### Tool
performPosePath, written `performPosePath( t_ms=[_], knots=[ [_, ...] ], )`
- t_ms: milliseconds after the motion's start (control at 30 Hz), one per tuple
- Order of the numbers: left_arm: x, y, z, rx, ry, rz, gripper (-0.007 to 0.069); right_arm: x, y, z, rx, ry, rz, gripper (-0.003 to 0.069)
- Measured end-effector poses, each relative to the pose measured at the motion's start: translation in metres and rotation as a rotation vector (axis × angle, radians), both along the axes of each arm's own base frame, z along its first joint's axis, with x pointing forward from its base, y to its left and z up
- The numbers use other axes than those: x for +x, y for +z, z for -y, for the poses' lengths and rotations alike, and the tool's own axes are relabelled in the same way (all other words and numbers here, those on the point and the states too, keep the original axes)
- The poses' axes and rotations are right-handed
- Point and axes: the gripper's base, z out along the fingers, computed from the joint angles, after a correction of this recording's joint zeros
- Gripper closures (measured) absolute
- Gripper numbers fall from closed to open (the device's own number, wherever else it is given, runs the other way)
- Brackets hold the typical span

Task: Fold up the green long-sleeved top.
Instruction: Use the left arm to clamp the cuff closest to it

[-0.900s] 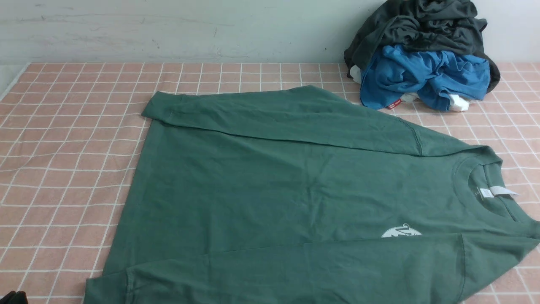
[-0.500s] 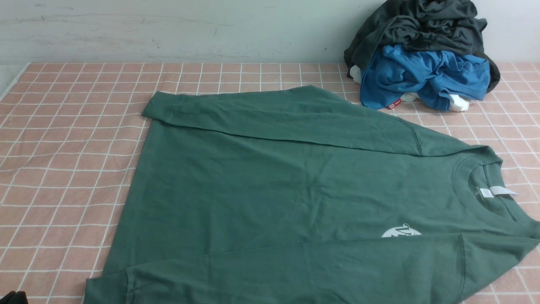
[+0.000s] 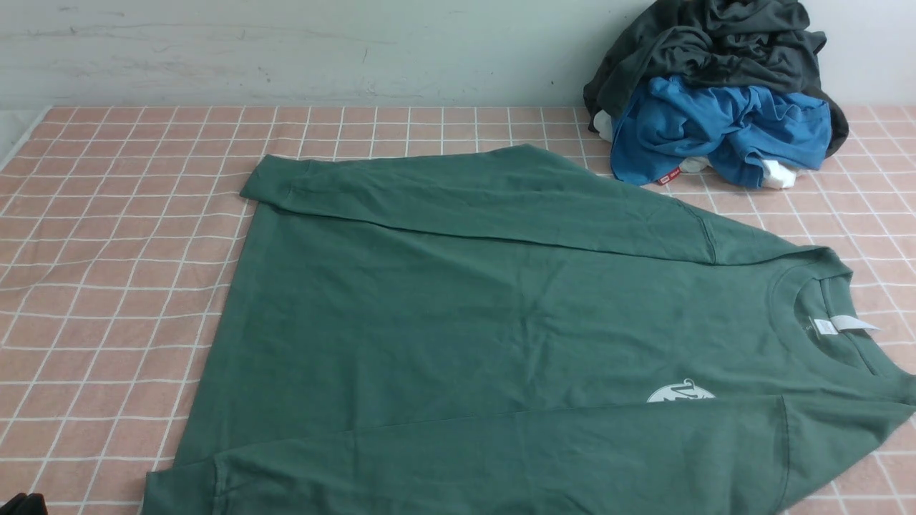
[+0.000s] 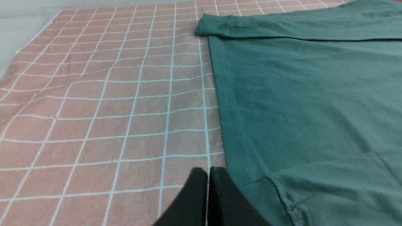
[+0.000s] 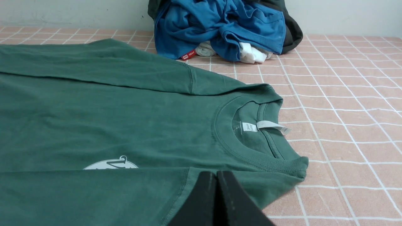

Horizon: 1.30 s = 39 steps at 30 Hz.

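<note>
The green long-sleeved top (image 3: 501,322) lies flat on the checked cloth, neck to the right, hem to the left, both sleeves folded in over the body. Its white neck label (image 3: 841,324) and chest logo (image 3: 680,392) show. My left gripper (image 4: 207,171) is shut and empty, hovering beside the hem and the near sleeve cuff (image 4: 267,197). My right gripper (image 5: 216,174) is shut and empty, over the near shoulder just short of the collar (image 5: 260,157). In the front view only a dark bit of the left gripper (image 3: 21,504) shows at the bottom left corner.
A pile of clothes stands at the back right against the wall: a dark grey-black garment (image 3: 715,43) on top of a bright blue garment (image 3: 723,129), with white cloth (image 3: 776,174) beneath. The pink checked cloth (image 3: 107,250) covers the table.
</note>
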Motion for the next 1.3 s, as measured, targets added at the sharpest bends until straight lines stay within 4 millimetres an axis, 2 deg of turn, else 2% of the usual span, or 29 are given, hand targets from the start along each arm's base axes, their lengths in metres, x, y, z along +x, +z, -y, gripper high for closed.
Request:
performPosePath(
  t_ms=[267, 400, 433, 567, 633, 700, 767, 833, 867, 1000, 1067, 1133, 1167, 1233, 1267, 1300],
  knots=[
    [0.001, 0.003, 0.0, -0.001, 0.001, 0.053, 0.0627, 0.001, 0.003, 0.0, -0.014, -0.001, 0.037, 0.0673],
    [0.004, 0.018, 0.0, -0.007, 0.004, 0.231, 0.0627, 0.002, 0.016, 0.0, -0.021, 0.002, 0.199, 0.0673],
    [0.003, 0.029, 0.0, -0.01, 0.005, 0.347, 0.0627, 0.001, 0.029, 0.0, -0.01, 0.004, 0.345, 0.0673],
    [-0.002, 0.053, -0.001, -0.02, 0.01, 0.617, 0.0627, -0.007, 0.057, 0.0, 0.116, 0.02, 0.664, 0.0673],
    [-0.004, 0.059, -0.001, -0.032, 0.012, 0.694, 0.0627, -0.011, 0.063, 0.0, 0.162, 0.028, 0.74, 0.0673],
    [-0.012, 0.073, -0.003, -0.099, 0.016, 0.861, 0.0627, -0.016, 0.071, 0.001, 0.251, 0.045, 0.842, 0.0673],
    [-0.014, 0.081, -0.003, -0.148, 0.008, 0.893, 0.0627, -0.017, 0.074, 0.001, 0.286, 0.054, 0.861, 0.0673],
    [-0.013, 0.101, -0.002, -0.166, -0.003, 0.862, 0.0627, -0.017, 0.089, 0.0, 0.276, 0.064, 0.84, 0.0673],
    [-0.013, 0.118, -0.002, -0.163, -0.008, 0.843, 0.0627, -0.014, 0.095, -0.001, 0.255, 0.067, 0.809, 0.0673],
    [0.016, 0.175, 0.0, -0.1, 0.001, 0.561, 0.0627, 0.003, 0.15, -0.004, 0.071, 0.049, 0.593, 0.0673],
    [0.038, 0.188, 0.0, -0.091, 0.012, 0.42, 0.0627, 0.019, 0.161, -0.001, 0.018, 0.011, 0.435, 0.0673],
    [0.066, 0.183, 0.001, -0.089, 0.023, 0.245, 0.0627, 0.037, 0.165, 0.004, 0.008, -0.038, 0.251, 0.0673],
    [0.071, 0.181, 0.001, -0.092, 0.026, 0.193, 0.0627, 0.041, 0.166, 0.004, 0.01, -0.043, 0.224, 0.0673],
    [0.099, 0.154, 0.003, -0.133, 0.041, -0.09, 0.0627, 0.067, 0.146, 0.006, 0.042, -0.08, -0.123, 0.0673],
    [0.107, 0.14, 0.005, -0.146, 0.045, -0.212, 0.0627, 0.074, 0.138, 0.005, 0.043, -0.076, -0.213, 0.0673],
    [0.11, 0.135, 0.005, -0.155, 0.043, -0.26, 0.0627, 0.079, 0.128, 0.003, 0.056, -0.065, -0.321, 0.0673]
  ],
)
